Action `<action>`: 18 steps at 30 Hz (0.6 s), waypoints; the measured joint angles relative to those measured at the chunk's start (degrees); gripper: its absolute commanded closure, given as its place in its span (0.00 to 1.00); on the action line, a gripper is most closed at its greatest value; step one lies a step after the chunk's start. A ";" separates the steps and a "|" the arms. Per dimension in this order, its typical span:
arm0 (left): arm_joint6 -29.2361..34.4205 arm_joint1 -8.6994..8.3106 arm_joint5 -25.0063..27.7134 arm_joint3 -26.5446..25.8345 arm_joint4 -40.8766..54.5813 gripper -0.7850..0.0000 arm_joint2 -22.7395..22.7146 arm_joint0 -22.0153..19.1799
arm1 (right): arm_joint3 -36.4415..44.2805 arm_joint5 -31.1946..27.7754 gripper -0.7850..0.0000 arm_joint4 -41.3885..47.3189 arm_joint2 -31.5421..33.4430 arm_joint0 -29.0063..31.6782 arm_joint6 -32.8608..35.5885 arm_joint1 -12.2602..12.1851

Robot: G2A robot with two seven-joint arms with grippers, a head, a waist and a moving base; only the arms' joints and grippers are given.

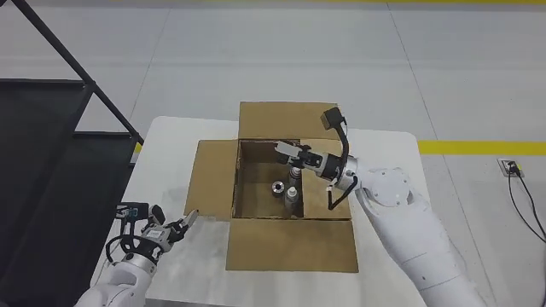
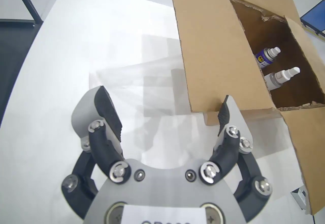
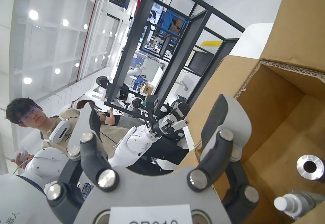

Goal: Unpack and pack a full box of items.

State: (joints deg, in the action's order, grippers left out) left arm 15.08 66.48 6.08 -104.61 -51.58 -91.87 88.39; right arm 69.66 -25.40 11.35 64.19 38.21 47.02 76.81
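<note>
cardboard box [image 1: 290, 243], two spray bottles [image 2: 268, 54] inside

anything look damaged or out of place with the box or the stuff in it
Only the cardboard box looks rough: its rim is torn and ragged at one inner corner and along one edge of the opening. The blue-labelled can and the grey bottle inside seem to stand upright, and nothing looks spilled.

Your box [image 1: 256, 183] sits mid-table [image 1: 171, 158], its flaps spread outward. Inside it, toward the right wall, bottles [image 2: 279, 78] stand side by side. The right gripper [image 1: 286, 153] is above the opening, and the left gripper [image 1: 175, 219] is over the table's front-left, right at the box's left flap.
</note>
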 measured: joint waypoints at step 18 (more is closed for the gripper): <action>-3.31 0.11 -1.38 -19.06 -1.63 0.00 -3.12 4.91 | 9.09 0.74 0.00 -0.92 8.69 8.43 2.32 -2.99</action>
State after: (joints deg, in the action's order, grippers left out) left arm 11.77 66.59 4.71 -123.67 -53.21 -94.99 93.30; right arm 78.75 -24.66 10.43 72.87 46.64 49.34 73.82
